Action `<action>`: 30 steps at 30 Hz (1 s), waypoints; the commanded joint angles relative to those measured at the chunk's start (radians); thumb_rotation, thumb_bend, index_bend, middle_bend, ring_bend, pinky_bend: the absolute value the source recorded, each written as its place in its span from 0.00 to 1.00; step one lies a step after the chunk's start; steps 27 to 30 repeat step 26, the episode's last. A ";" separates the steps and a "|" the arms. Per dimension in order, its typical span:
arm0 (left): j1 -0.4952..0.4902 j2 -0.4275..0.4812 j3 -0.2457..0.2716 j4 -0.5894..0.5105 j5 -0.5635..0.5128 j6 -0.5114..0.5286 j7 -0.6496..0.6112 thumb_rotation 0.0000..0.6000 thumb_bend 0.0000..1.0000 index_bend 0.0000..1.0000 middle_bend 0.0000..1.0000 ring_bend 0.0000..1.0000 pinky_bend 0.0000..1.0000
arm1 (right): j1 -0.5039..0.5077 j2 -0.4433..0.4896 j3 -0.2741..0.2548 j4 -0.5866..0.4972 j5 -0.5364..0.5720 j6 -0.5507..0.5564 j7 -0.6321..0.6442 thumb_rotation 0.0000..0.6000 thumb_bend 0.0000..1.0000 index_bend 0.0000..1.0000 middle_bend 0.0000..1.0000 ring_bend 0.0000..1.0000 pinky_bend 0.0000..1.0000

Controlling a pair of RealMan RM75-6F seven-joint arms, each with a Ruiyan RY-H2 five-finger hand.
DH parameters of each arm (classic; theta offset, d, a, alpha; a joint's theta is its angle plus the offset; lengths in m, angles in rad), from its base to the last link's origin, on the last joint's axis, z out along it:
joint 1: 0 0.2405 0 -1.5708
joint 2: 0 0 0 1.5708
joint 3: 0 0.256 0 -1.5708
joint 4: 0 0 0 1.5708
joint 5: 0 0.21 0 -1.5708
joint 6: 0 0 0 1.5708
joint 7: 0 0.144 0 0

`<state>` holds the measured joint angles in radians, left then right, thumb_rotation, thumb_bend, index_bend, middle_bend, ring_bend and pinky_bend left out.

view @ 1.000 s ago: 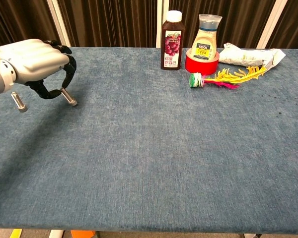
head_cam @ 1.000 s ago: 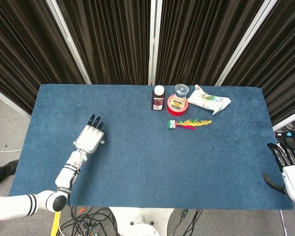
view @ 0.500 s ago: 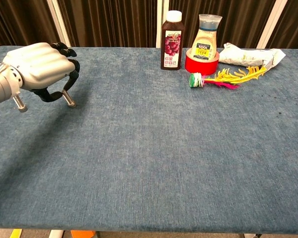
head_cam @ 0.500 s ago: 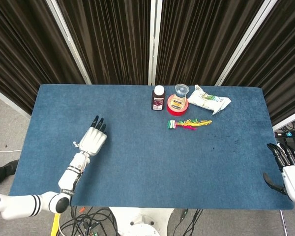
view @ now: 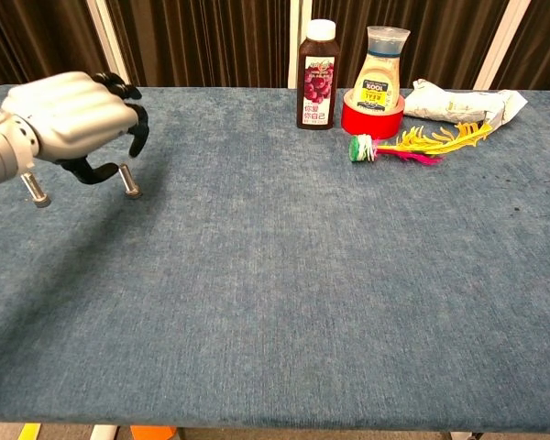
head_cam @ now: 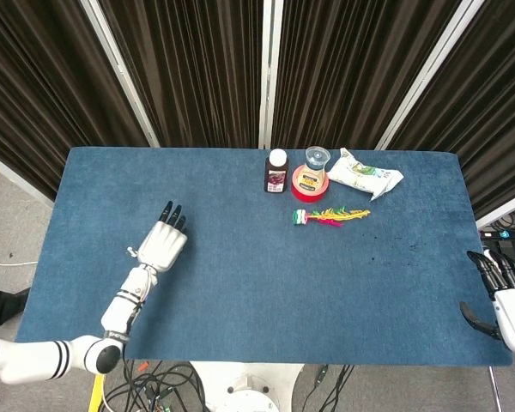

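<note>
1. Over the left part of the blue table (head_cam: 240, 257), the left hand (head_cam: 162, 244) hovers palm down, fingers loosely curled and apart, holding nothing.
2. Beyond the table's right edge, the right hand (head_cam: 500, 296) hovers well above table height, fingers spread and empty; only the head view shows it.
3. Along the far edge stands a juice bottle (view: 318, 74), well apart from the left hand.
4. Just right of it, a dressing bottle (view: 382, 68) stands upright inside a red tape roll (view: 370, 120).
5. A white packet (view: 463, 103) lies further right.
6. A feathered shuttlecock (view: 412, 143) lies on its side in front of the roll and packet.
</note>
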<state>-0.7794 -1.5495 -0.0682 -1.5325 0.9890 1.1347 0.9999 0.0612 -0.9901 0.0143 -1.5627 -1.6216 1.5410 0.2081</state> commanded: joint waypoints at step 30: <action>0.650 0.387 0.126 -0.107 0.445 0.507 -1.111 1.00 0.22 0.30 0.19 0.03 0.00 | 0.006 -0.027 -0.018 0.027 -0.047 0.008 0.060 1.00 0.26 0.03 0.12 0.00 0.00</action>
